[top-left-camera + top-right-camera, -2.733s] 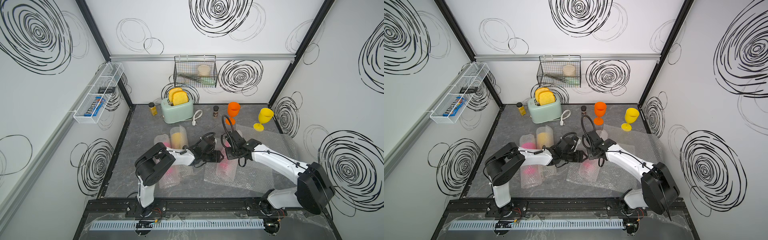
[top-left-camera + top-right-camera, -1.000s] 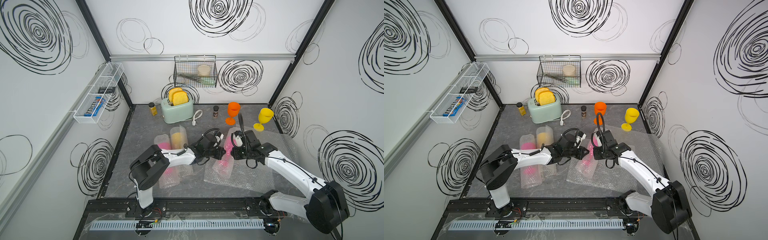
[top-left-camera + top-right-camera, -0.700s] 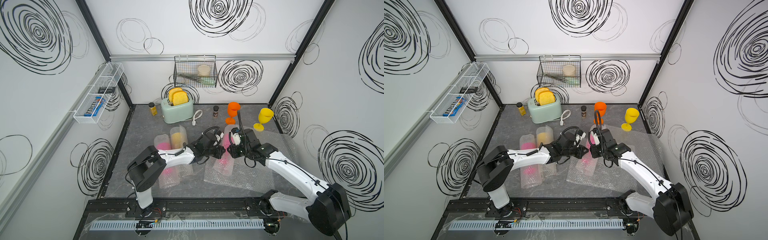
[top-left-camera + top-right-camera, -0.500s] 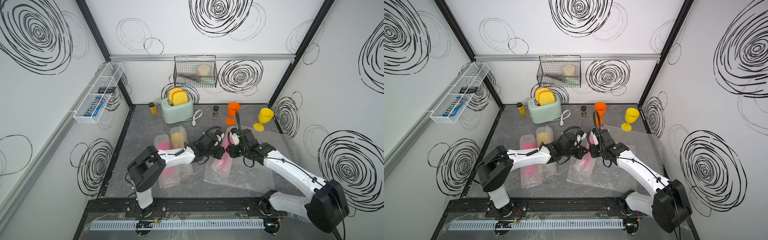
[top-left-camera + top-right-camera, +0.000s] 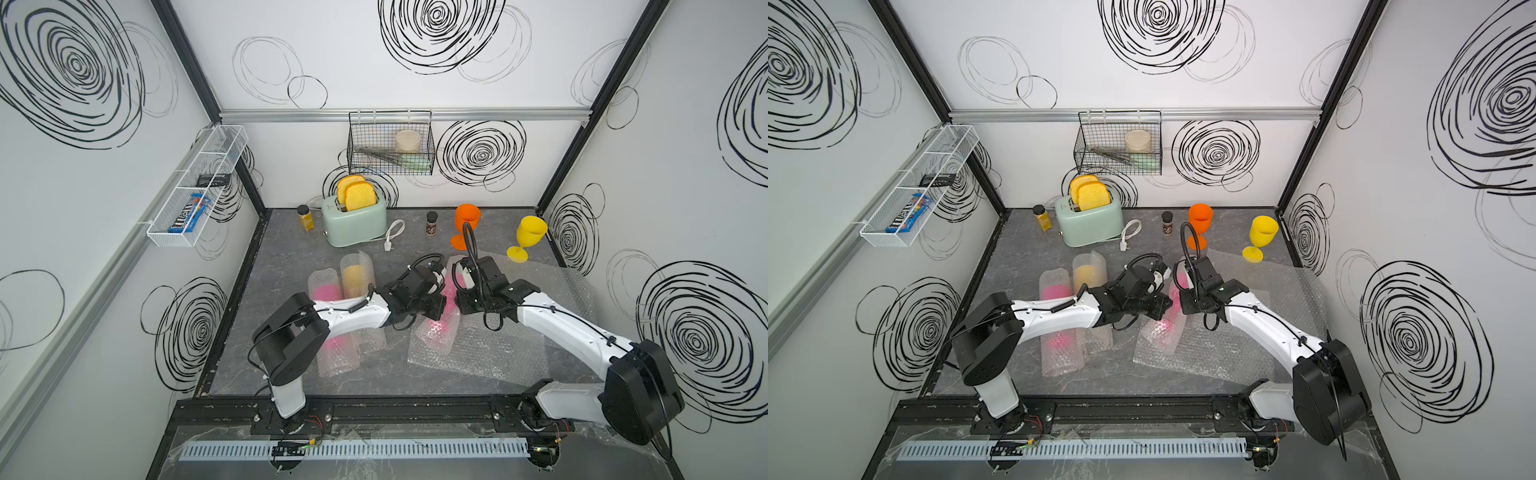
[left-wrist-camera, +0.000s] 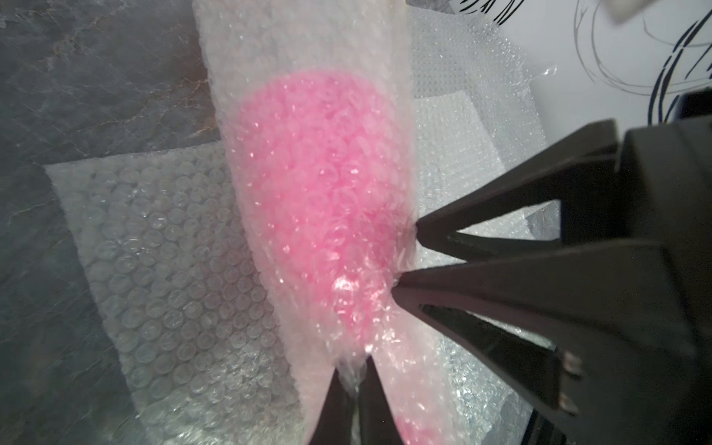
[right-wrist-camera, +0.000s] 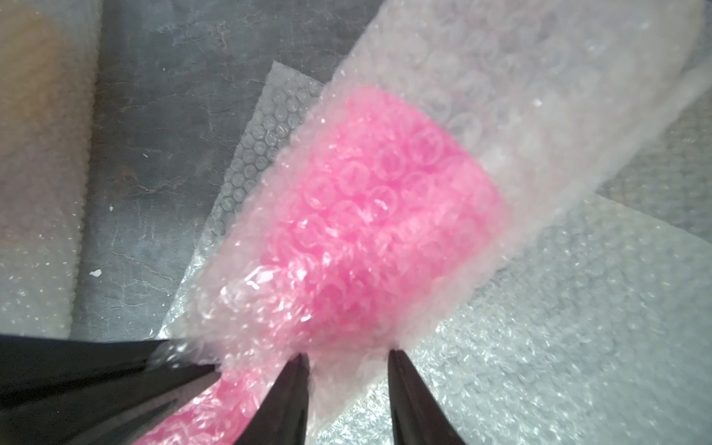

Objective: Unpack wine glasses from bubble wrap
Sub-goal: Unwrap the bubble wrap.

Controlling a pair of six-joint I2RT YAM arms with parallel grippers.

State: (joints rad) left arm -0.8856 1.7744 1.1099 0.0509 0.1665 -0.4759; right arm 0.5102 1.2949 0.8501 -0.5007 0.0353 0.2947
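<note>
You work on a grey marbled table (image 5: 291, 249) inside a white booth with black spirals drawn on its walls. On the left wall hangs a white wire shelf (image 5: 170, 239) with a candy packet (image 5: 189, 214) in it. Below it, on the table, a pink-filled tube (image 5: 332, 349) and a yellow-filled tube (image 5: 356, 272) lie side by side, and your left arm crosses over them. At the back stand a yellow spice jar (image 5: 306, 218) and a mint toaster (image 5: 353, 222) with toast (image 5: 359, 195) in it. A black wire basket (image 5: 361, 137) hangs on the wall above. Then come a dark spice jar (image 5: 432, 224), the orange wine glass (image 5: 467, 218) and, near the right wall, the yellow wine glass (image 5: 531, 233), both upright and unwrapped.

In the middle, your left gripper (image 6: 352, 366) is pressed together on a fold of the bubble wrap tube (image 6: 308, 96), which has the pink wine glass (image 6: 319, 192) inside. Your right gripper (image 7: 346, 354) meets the same tube from the other side. Its jaws stand apart, with the tips touching the wrap beside the cup. Flat sheets (image 5: 498, 349) lie under the tube and to its right.

In the earliest picture the pink glass lay flat on the sheets, nearer to the front. Now the tube is lifted and tilted between both grippers. The other things have not moved.
</note>
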